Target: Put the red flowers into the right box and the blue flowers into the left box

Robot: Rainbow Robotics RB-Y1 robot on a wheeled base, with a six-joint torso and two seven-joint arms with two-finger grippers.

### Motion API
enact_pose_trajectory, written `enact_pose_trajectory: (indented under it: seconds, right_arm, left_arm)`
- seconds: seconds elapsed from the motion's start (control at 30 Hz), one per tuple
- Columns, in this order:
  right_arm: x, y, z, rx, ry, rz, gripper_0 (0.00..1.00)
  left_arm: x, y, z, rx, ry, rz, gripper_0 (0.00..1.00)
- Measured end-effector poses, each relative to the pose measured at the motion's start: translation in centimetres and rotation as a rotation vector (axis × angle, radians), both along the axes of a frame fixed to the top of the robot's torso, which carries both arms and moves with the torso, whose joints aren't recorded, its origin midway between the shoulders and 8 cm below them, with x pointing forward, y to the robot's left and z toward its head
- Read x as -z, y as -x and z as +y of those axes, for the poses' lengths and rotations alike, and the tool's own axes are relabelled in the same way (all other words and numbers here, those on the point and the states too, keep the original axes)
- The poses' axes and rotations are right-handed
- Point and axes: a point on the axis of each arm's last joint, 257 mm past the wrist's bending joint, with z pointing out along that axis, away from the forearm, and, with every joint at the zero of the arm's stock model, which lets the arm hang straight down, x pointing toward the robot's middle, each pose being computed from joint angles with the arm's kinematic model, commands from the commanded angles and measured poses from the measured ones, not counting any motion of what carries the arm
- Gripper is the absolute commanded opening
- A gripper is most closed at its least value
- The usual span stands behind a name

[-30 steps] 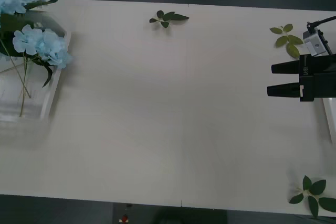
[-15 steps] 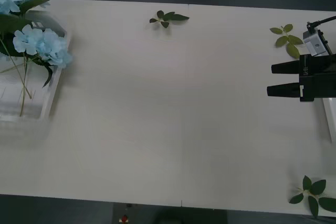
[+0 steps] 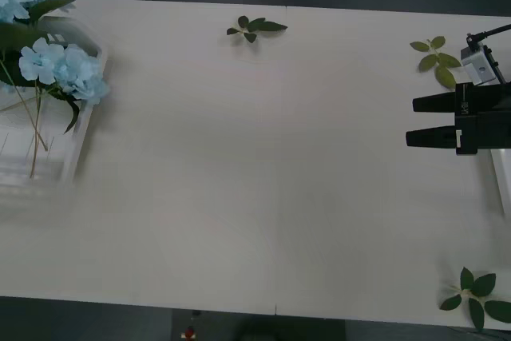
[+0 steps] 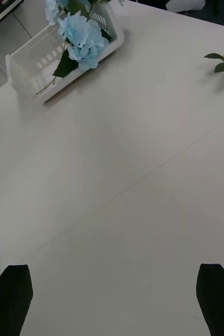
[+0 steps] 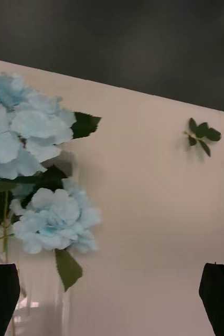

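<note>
The blue flowers (image 3: 60, 69) lie in the left box (image 3: 82, 133) at the table's far left, their heads over its far end and their stems along it. In the left wrist view they (image 5: 51, 220) are close below my open left gripper (image 5: 109, 270), which hangs above them with nothing held. My right gripper (image 3: 412, 121) stands open and empty at the table's right edge, pointing left, beside the right box (image 3: 501, 185), a white edge. From the right wrist view (image 4: 114, 269) the left box (image 4: 33, 58) with blue flowers (image 4: 83, 34) lies far across the table. The red flowers are out of view.
Loose green leaf sprigs lie at the far middle (image 3: 255, 27), far right (image 3: 437, 60) and near right corner (image 3: 477, 293). The broad middle of the pale table (image 3: 255, 173) is bare.
The blue flowers and their leaves have shifted slightly in the left box. The right gripper has not moved.
</note>
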Motion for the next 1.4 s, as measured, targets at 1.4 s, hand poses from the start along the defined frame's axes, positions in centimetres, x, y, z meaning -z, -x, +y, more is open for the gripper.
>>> enact_pose_trajectory:
  seconds: [1.4]
  right_arm:
    - [0.0, 0.0, 0.0, 0.000, 0.000, 0.000, 0.91]
  left_arm:
    - [16.6, 13.6, -30.7, 1.082, -0.694, -0.134, 1.00]
